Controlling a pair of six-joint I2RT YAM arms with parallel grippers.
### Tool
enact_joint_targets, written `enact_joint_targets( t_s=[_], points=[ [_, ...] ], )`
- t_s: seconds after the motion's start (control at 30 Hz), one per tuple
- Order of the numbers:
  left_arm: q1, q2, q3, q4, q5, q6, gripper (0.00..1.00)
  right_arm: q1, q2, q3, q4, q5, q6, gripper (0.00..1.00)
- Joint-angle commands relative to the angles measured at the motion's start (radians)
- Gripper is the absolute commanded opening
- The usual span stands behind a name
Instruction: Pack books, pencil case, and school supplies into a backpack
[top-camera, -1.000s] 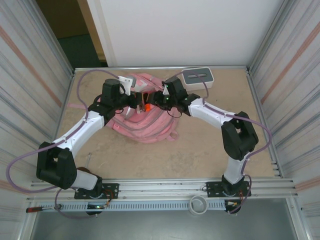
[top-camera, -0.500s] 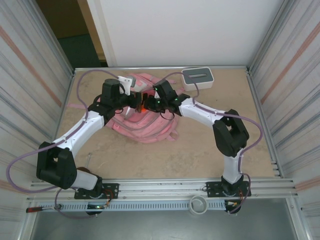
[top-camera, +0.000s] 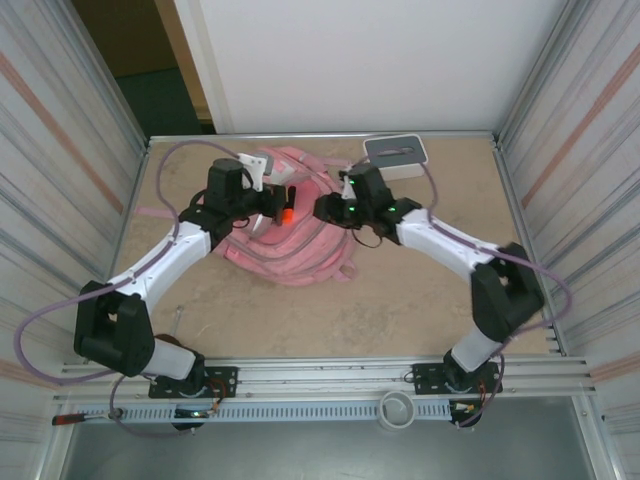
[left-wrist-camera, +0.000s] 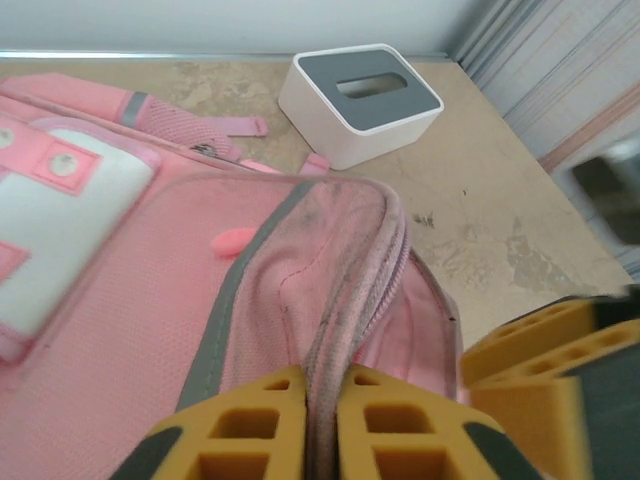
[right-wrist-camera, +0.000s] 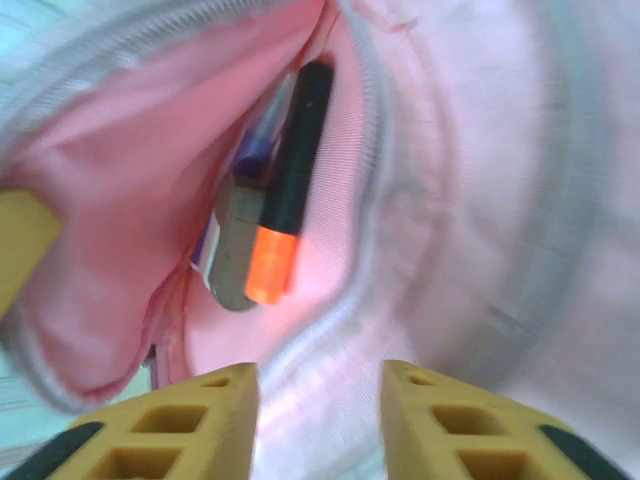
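The left gripper (left-wrist-camera: 322, 395) is clamped on a raised zip edge of the backpack (left-wrist-camera: 130, 330). The right gripper (right-wrist-camera: 318, 378) faces an open pocket mouth, jaws apart and empty. Inside that pocket lie the orange-tipped marker (right-wrist-camera: 290, 170), a purple pen (right-wrist-camera: 262, 125) and a beige piece (right-wrist-camera: 232, 250). The backpack lies toward the far side of the tabletop (left-wrist-camera: 480, 220), with a white box (left-wrist-camera: 360, 95) to its right.

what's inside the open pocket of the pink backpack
The open pocket of the backpack holds a dark marker with an orange tip. Beside it are a beige piece and a purple stick, both partly covered by it. Pink fabric hides anything deeper.
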Motion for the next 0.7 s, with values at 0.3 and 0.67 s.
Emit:
enact_joint_targets(
  t_s=[0.3, 0.67],
  points=[
    [-0.068, -0.168, -0.043, -0.004, -0.085, 0.156, 0.68, 0.000, -0.180, -0.137, -0.030, 0.241, -0.094, 0.69],
    [0.198, -0.053, -0.118, -0.115, -0.078, -0.049, 0.71, 0.036, 0.095, -0.067, 0.043, 0.305, -0.081, 0.76]
  ],
)
